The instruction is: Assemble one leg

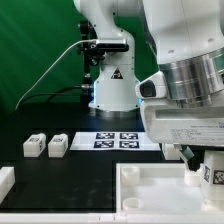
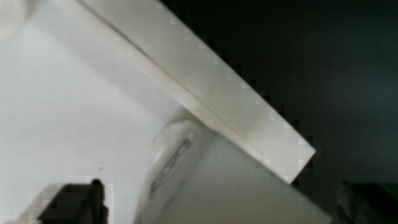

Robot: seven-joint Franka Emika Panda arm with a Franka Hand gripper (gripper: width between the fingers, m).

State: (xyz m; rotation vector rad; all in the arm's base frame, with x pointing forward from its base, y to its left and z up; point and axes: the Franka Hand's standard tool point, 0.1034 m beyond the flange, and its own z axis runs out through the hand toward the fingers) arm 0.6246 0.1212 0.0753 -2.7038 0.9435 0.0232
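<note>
Fig.: arm over tray, ext. view. The gripper [image 1: 200,164] hangs low above the white tray [image 1: 150,196] at the ext. view's right. In the wrist view its fingertips [image 2: 71,203] stand wide apart w/ tray wall and a white tagged leg between them. One leg [image 1: 35,146] and a second leg [image 1: 57,146] sit side by side at the ext. view's left, near the marker board [image 1: 118,139] and well apart from the gripper. Tags face up, prob. so cameras can read them. Jaws spread, prob. ready for a pick.
</note>
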